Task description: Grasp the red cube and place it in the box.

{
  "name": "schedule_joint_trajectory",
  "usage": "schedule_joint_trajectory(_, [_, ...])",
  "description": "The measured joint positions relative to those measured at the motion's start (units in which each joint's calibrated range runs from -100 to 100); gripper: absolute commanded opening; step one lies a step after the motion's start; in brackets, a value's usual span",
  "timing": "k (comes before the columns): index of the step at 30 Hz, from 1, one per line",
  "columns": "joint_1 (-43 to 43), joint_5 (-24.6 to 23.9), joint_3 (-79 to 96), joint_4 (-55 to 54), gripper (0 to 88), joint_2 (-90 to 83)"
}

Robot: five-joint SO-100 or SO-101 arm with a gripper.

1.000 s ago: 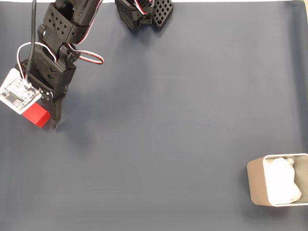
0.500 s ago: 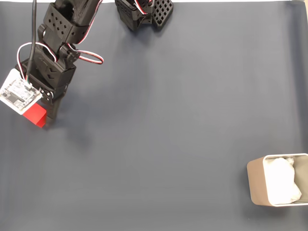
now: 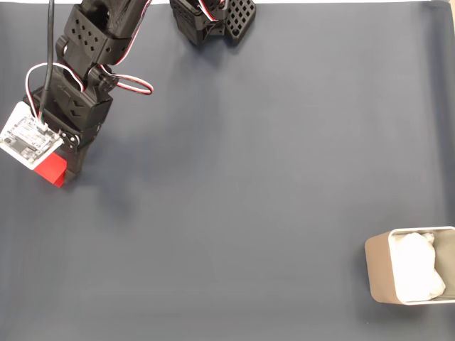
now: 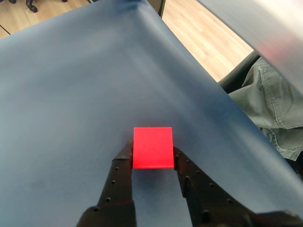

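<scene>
now we had the gripper [image 4: 152, 158] with its jaws pressed on the red cube's [image 4: 152, 147] two flat sides, far across the dark mat [image 3: 256, 177] from the box [image 3: 377, 273]. we judged it light, rigid, easily held there.

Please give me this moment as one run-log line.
phase: grasp | gripper: shut on red cube, on the mat | box: far right in fixed view, no cube inside
</scene>
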Motion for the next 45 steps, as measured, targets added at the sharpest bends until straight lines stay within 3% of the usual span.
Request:
schedule_joint_trajectory(11, [-4.9,-1.47,0.0,4.46,0.0,-6.25])
schedule_joint_trajectory(45, [-42.58,-3.27,-12.3,11.06,0.0,-19.19])
